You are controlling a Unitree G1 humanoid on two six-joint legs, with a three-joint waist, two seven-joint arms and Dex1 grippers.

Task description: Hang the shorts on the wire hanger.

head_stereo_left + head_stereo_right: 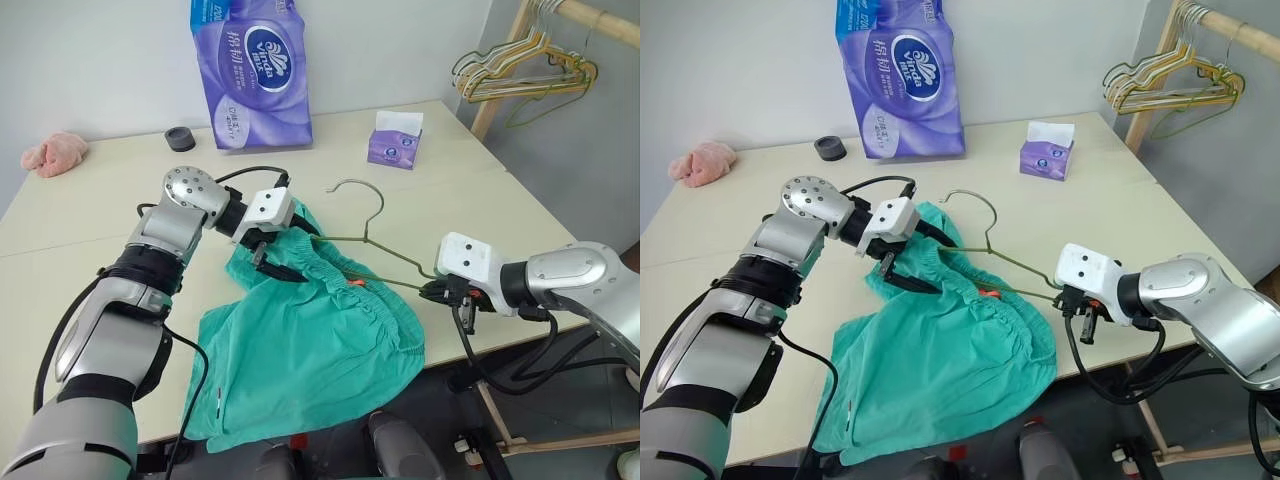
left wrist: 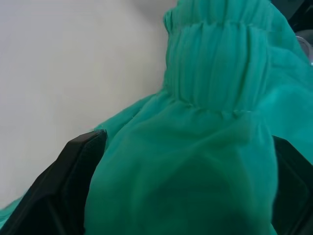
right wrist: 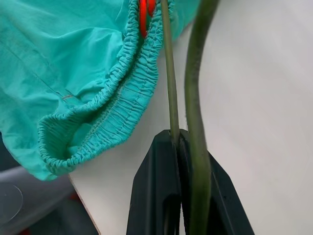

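Shorts (image 1: 300,350) lie on the table (image 1: 480,190) at its near edge, teal-green, one leg spilling over the edge toward the floor. Gathered waistband faces the far side and right.

Hanger (image 1: 372,243): thin olive wire, hook up and curving toward the far side, its lower bar running into the shorts' waistband. A small orange bit (image 1: 356,283) shows at the waistband where the wire passes.

Left tool (image 1: 268,260) sits at the far left part of the shorts, pointing down and to the right. In the left wrist view its two black fingers (image 2: 73,166) stand wide, with a bunched fold of teal cloth and the ribbed waistband (image 2: 220,68) between them. Whether the cloth is truly pinched, cannot tell.

Right tool (image 1: 432,291) is at the hanger's right corner, off the shorts' right edge. In the right wrist view its fingers (image 3: 161,196) are narrow, clamped on the wire, with a second strand of the hanger crossing in front. Waistband lies just beside the wire.

Elsewhere on the table: purple tissue pack (image 1: 250,70) standing at the far side, small purple tissue box (image 1: 395,140) to its right, black round cap (image 1: 180,139), pink cloth (image 1: 55,153) at far left. A bunch of hangers (image 1: 525,72) hangs on a wooden rack, far right.
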